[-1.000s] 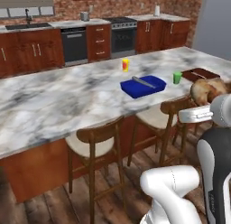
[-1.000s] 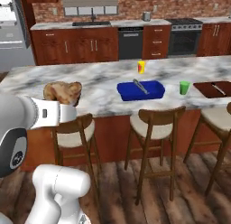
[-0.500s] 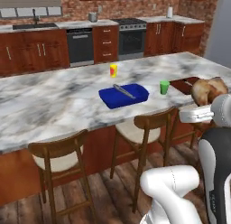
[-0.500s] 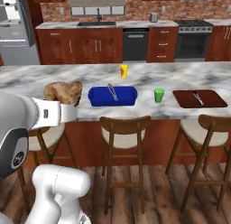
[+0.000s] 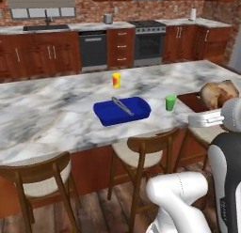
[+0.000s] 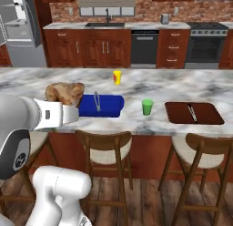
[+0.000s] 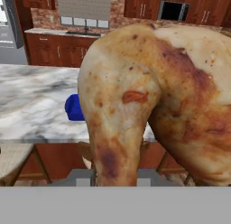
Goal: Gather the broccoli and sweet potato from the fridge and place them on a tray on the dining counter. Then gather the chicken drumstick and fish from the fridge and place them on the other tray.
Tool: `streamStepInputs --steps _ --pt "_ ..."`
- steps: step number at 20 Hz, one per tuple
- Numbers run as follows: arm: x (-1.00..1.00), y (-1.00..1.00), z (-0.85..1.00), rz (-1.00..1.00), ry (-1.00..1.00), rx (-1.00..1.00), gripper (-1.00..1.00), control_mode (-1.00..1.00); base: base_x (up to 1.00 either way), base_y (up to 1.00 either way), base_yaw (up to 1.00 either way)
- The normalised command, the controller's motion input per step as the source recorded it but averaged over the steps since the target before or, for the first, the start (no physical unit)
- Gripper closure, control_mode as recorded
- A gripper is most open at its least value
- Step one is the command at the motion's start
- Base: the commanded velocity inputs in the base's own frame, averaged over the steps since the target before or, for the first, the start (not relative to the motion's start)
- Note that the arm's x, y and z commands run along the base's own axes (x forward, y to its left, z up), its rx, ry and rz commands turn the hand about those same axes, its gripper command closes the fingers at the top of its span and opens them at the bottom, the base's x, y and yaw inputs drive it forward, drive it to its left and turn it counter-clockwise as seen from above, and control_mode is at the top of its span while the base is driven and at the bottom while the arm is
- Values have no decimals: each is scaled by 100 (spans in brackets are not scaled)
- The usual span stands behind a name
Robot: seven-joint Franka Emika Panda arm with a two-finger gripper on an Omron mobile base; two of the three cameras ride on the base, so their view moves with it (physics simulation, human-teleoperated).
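Carrying the chicken drumstick, pincer clamped on it, held up near the counter edge. Blue tray has a thin metal item on it, brown tray too. Drumstick not yet placed; broccoli, sweet potato and fish left, judging from this.

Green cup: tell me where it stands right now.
The green cup stands on the marble dining counter, between the blue tray to its left and the brown tray to its right in the right base view.
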Motion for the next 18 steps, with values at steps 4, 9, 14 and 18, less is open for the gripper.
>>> streamStepInputs --steps 4,9,14,18 --pt "0 0 0 0 0 0 100 100 65 -16 24" --pt "0 0 0 0 0 0 100 100 62 -7 21" --pt "0 0 0 0 0 0 100 100 48 -15 13" --pt "0 0 0 0 0 0 100 100 34 -9 0"
